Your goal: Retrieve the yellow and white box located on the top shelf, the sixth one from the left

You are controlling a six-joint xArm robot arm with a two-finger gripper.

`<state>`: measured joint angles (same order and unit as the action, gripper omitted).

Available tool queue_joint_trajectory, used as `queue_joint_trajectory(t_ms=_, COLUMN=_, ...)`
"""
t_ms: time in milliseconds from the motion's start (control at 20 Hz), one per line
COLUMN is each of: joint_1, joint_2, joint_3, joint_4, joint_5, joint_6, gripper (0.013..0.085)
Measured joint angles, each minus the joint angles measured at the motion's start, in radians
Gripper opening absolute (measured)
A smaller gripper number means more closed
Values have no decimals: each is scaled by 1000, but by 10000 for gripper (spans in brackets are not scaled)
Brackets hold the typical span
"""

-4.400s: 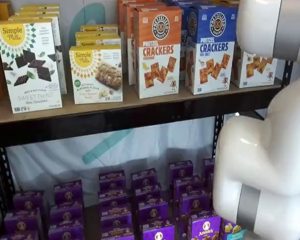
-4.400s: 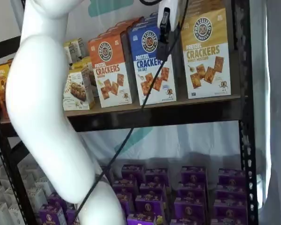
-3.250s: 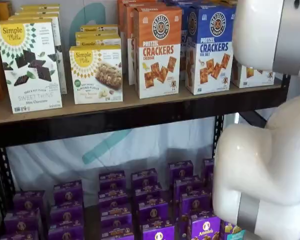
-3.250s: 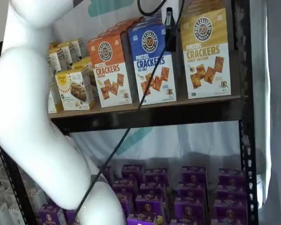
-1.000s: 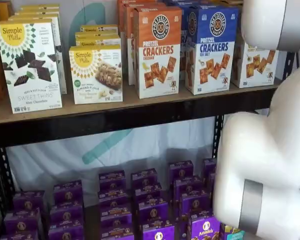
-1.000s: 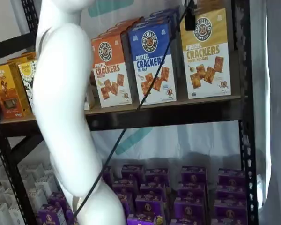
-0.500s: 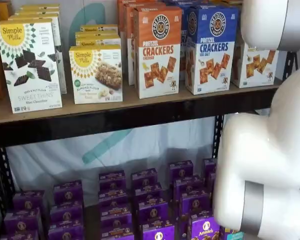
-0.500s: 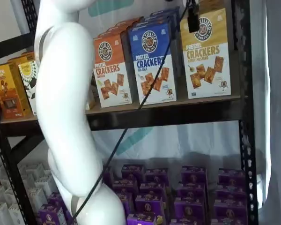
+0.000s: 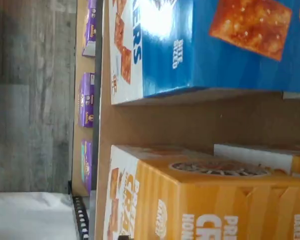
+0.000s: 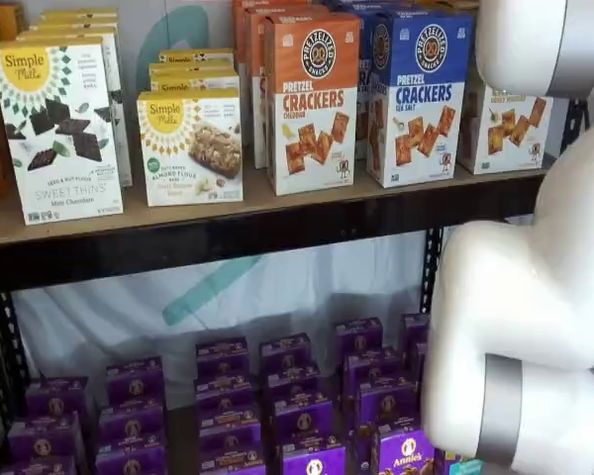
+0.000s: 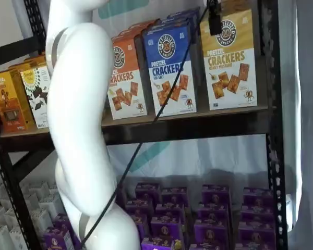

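Plainly, the yellow and white box (image 11: pixel 230 58) is seen standing upright on the top shelf (image 11: pixel 188 124), at the right end of its row, just beside the blue box (image 11: pixel 170 67) with a narrow gap between them; in a shelf view (image 10: pixel 502 127) only its lower white front shows behind the white arm (image 10: pixel 535 297). Its yellow top is shown close up by the wrist view (image 9: pixel 210 200), with the blue box (image 9: pixel 215 45) across the gap. The gripper (image 11: pixel 214 20) is seen as one dark finger hanging before the box's upper left corner, with a cable beside it; whether the jaws are parted cannot be told, and nothing appears held. The approach is judged nearly complete, while grasping and lifting the box out are not yet done.
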<state>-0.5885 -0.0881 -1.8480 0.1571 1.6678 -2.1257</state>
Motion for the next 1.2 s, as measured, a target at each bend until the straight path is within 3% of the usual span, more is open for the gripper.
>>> queue_joint_trajectory(t_ms=250, joint_1=16, joint_2=4, joint_3=-9, joint_4=-48, joint_5=17, joint_6=2, gripper=850)
queue_joint_trajectory(t_ms=650, joint_1=37, joint_2=-11, joint_3=30, joint_4=-83, joint_5=13, joint_6=13, gripper=850)
queue_joint_trajectory(t_ms=1050, joint_1=37, joint_2=-30, joint_3=76, joint_4=-78, joint_5=-9, joint_6=15, gripper=850)
queue_joint_trajectory(t_ms=1150, joint_1=31, joint_2=-29, joint_3=75, joint_4=-68, joint_5=-9, joint_6=12, gripper=770)
queue_joint_trajectory(t_ms=1200, joint_1=30, joint_2=-28, joint_3=74, joint_4=-65, joint_5=-8, joint_6=11, gripper=770)
